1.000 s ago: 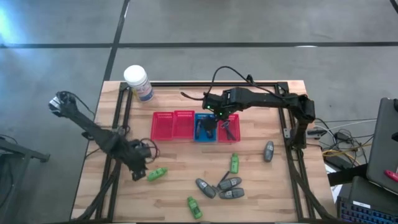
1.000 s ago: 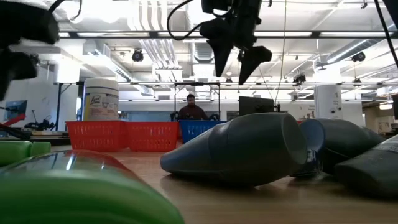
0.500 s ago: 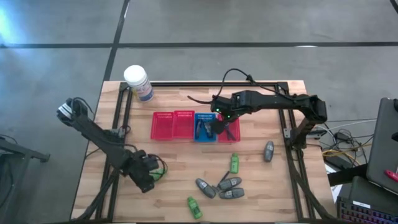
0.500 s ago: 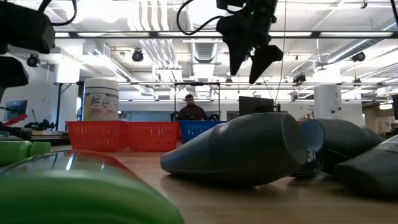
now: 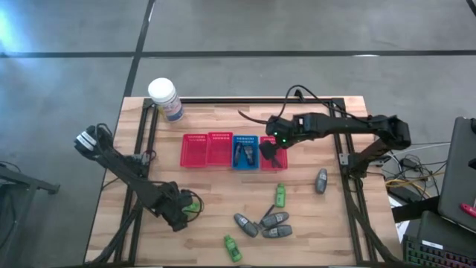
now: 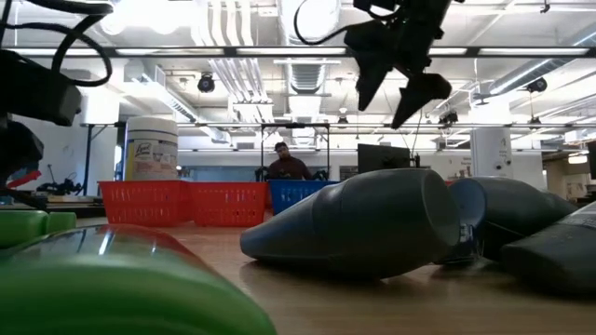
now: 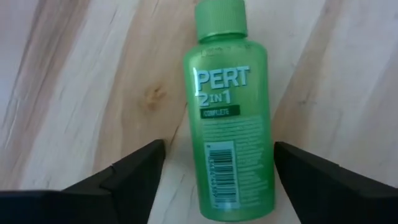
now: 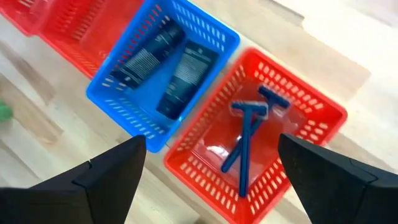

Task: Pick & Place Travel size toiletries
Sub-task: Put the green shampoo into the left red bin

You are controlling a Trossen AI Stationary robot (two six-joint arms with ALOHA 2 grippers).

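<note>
Right wrist view only: inside of baskets readable. Blue basket [image 8: 163, 81] holding two dark tubes [image 8: 169, 67] side by side; red basket [image 8: 261, 134] right beside it, touching, holding two blue razors [image 8: 249, 127] crossed over each other. High view giving just dark shapes in the blue basket [image 5: 245, 152], plus two more red baskets [image 5: 207, 149] in the same row on its other side.

Left wrist view only: label legible, green bottle [image 7: 231, 118] reading "PERT 2 IN 1", lying flat on the wooden table [image 7: 87, 74], cap pointing away from the camera. Same bottle barely visible in high view, mostly hidden under the arm.

Left gripper [image 7: 214, 171] spread wide, one finger each side of the bottle body, gap on the left side only, right finger close at the bottle's edge, not touching, holding nothing. Sits low over the front-left part of the table in high view [image 5: 177, 212].

Right gripper [image 5: 271, 151] above the red basket at the row's right end, fingers [image 8: 109, 168] wide apart, empty. Low view showing it well above the table [image 6: 399, 79], jaws splayed.

Loose toiletries, high view: green bottle [image 5: 280, 195] mid-table, another green bottle [image 5: 232, 248] near front edge, three grey tubes [image 5: 264, 224] clustered together between them, one grey tube [image 5: 320, 180] apart to the right. Low view filled by grey tubes [image 6: 363, 223] close up, green blur [image 6: 112, 284] in foreground.

White-lidded jar [image 5: 164, 98] at back-left corner. Person [image 6: 287, 162] far behind the table in low view.
</note>
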